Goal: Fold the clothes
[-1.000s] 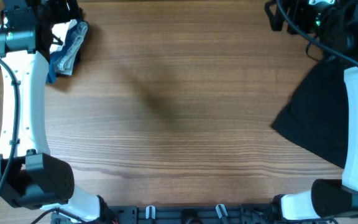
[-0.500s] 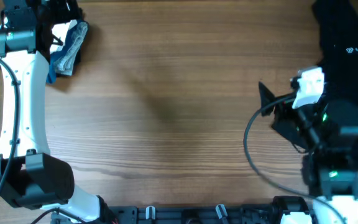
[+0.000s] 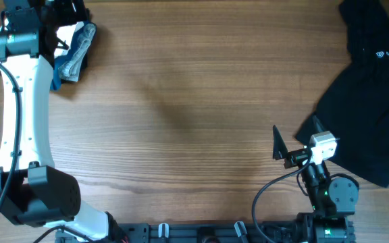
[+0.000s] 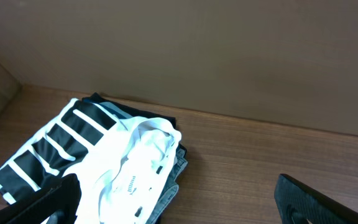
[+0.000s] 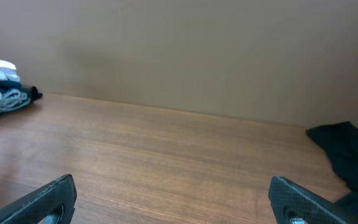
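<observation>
The shirt [image 3: 80, 37] lies bunched at the overhead frame's upper left, just ahead of the released left hand [image 4: 173, 208], far from the released right hand [image 5: 173, 202] at lower right.

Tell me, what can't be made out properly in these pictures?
Overhead: white T-shirt bunched, partly behind the left arm; full shape hidden.
Overhead: black garment cut off by the right edge.
Left wrist: grey garment mostly buried under the T-shirt.
</observation>
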You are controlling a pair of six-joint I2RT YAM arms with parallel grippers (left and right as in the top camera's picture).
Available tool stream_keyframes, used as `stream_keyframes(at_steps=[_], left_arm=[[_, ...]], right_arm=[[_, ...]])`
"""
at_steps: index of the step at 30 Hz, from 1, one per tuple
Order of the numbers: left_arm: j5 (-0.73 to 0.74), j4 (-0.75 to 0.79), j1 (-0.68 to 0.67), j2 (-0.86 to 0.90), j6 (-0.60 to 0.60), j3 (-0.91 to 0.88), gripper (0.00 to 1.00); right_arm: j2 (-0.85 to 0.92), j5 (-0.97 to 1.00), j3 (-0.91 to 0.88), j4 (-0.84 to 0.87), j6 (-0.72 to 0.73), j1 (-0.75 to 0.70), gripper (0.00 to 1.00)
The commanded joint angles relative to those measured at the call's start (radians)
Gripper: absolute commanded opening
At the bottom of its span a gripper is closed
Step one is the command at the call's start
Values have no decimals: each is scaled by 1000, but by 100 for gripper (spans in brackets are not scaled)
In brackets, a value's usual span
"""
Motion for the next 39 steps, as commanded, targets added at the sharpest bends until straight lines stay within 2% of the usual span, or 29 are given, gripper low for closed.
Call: stream_keyframes(at_steps=[1,4,30,32,35,36,39], left_arm=[[-6,3,-2,4,-6,-1,100],[-6,3,-2,4,-6,-1,100],[-6,-17,-3,-4,2,-1,100],[-6,-91,-14,-50,2,-8,100],[-5,-69,-32,-209,1,-126,100],[-5,-42,-35,-254,-1,-171,100],[48,172,-48,-514,-8,-491,100]], right_arm=[[-65,13,-37,-29,52,3,100],[-121,28,-37,-62,49,2,100],[-119,28,-37,-66,51,2,100],[-119,28,-37,-66,51,2,100],[-119,28,-37,-66,51,2,100],[-119,28,-37,-66,51,2,100],[-119,28,-37,-66,51,2,100]])
